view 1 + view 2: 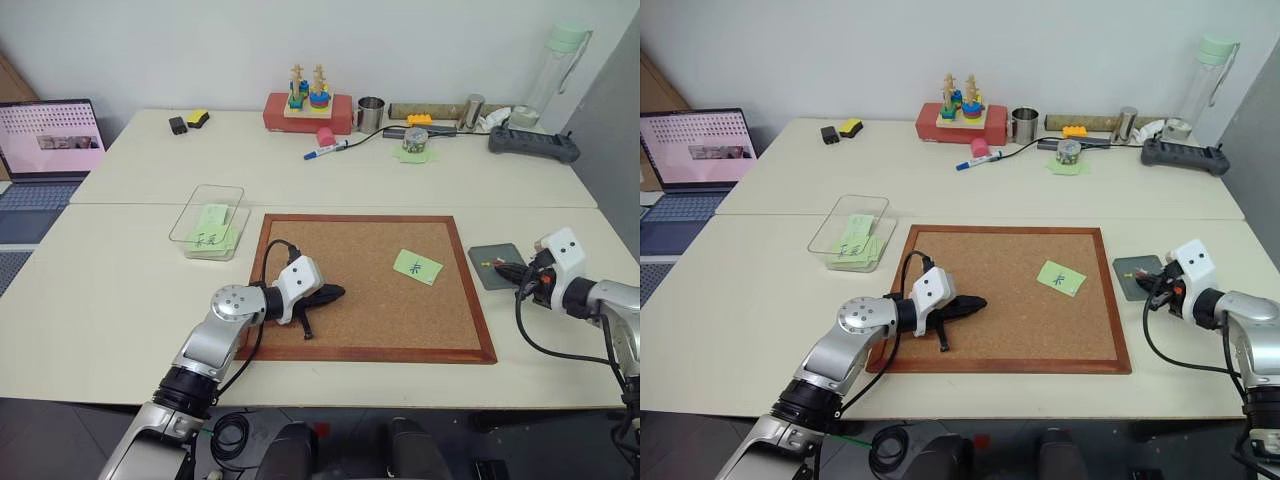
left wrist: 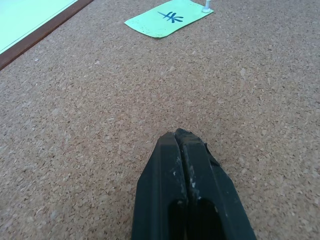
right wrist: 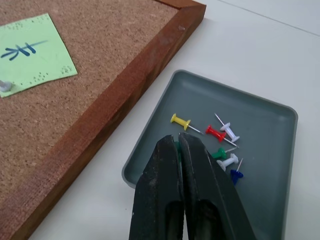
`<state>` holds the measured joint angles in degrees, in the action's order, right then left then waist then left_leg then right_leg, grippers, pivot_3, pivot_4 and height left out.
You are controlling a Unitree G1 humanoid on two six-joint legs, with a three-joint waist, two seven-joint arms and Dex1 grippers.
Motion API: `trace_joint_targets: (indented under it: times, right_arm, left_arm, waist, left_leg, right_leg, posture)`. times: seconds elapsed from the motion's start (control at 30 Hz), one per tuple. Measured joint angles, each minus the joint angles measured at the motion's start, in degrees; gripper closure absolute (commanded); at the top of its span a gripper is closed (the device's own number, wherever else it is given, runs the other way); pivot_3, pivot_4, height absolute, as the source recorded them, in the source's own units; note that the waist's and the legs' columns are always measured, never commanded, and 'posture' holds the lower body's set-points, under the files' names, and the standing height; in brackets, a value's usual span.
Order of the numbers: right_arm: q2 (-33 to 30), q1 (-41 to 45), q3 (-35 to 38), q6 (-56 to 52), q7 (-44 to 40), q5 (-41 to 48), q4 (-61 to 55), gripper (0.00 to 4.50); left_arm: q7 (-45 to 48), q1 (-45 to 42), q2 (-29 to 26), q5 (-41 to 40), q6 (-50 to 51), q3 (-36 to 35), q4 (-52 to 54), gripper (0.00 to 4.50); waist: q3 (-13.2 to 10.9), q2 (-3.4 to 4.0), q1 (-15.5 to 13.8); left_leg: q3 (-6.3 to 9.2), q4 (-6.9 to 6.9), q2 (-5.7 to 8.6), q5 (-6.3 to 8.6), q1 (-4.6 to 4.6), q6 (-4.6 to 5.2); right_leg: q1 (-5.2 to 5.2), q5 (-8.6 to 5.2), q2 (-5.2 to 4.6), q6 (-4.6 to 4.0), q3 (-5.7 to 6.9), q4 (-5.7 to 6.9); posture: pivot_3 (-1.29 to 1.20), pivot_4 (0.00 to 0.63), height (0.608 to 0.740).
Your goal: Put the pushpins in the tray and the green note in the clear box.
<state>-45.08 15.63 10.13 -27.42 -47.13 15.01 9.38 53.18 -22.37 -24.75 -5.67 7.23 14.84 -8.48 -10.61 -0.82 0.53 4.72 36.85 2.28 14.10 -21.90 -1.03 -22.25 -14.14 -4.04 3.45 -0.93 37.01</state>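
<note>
A: Pale tabletop [image 1: 120,290] is seen under a corkboard [image 1: 360,290], with the tray [image 3: 260,120] at its three o'clock. What is held where?

B: Six pushpins [image 3: 215,142] are seen in the tray. Other green notes are kept in the clear box [image 1: 208,222] at ten o'clock. The green note [image 1: 417,266] is left on the cork, a white pin [image 3: 4,86] at one corner.

A: And the risks?

B: The right gripper [image 3: 177,142] is pressed together above the tray; something green is glimpsed between its tips, perhaps a pin that could be dropped outside the rim. The left gripper [image 2: 179,137] is shut and empty. The note could be torn if lifted while pinned.
</note>
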Motion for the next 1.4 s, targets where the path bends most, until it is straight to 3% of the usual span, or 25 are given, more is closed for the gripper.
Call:
trace_joint_targets:
  times: [0.3,0.63,0.8,1.4]
  right_arm:
    - [0.01,0.03,0.02,0.09,0.86,-0.19,0.58,2.35]
    - [-2.92,-0.67,1.08,-1.56,-4.13,3.86,-7.61,2.35]
    - [-3.44,-2.57,-2.92,-1.62,-6.82,4.12,-14.4,2.35]
    - [3.94,-0.7,-6.58,3.37,-4.06,2.47,-16.38,2.35]
  left_arm:
    - [0.03,-0.08,0.0,0.02,-0.04,0.06,-0.05,4.5]
    - [0.07,-0.09,-0.03,0.02,-0.11,0.07,-0.07,4.5]
    - [0.16,-0.07,-0.07,0.02,-0.14,0.06,-0.05,4.5]
    - [-0.08,-0.04,-0.16,0.01,0.59,-0.1,0.62,4.5]
  waist:
    - [0.0,0.0,-0.03]
    - [0.0,-0.01,-0.05]
    - [0.0,-0.02,-0.06]
    - [-0.01,-0.03,-0.2]
  left_leg:
    - [0.0,0.0,0.0,0.0,0.0,0.0]
    - [0.03,0.0,-0.01,0.0,-0.02,0.0]
    - [0.06,0.0,-0.02,0.0,-0.02,0.0]
    - [0.19,-0.01,-0.01,0.0,-0.03,0.0]
  right_leg:
    - [0.01,0.0,0.0,0.0,0.02,0.0]
    - [0.02,-0.01,0.01,0.01,0.05,-0.02]
    - [0.02,-0.02,0.01,0.03,0.05,-0.02]
    - [0.0,-0.01,0.01,0.02,0.06,-0.03]
  posture:
    - [0.0,0.15,0.74]
    - [0.0,0.15,0.74]
    - [0.0,0.15,0.74]
    - [0.0,0.15,0.74]
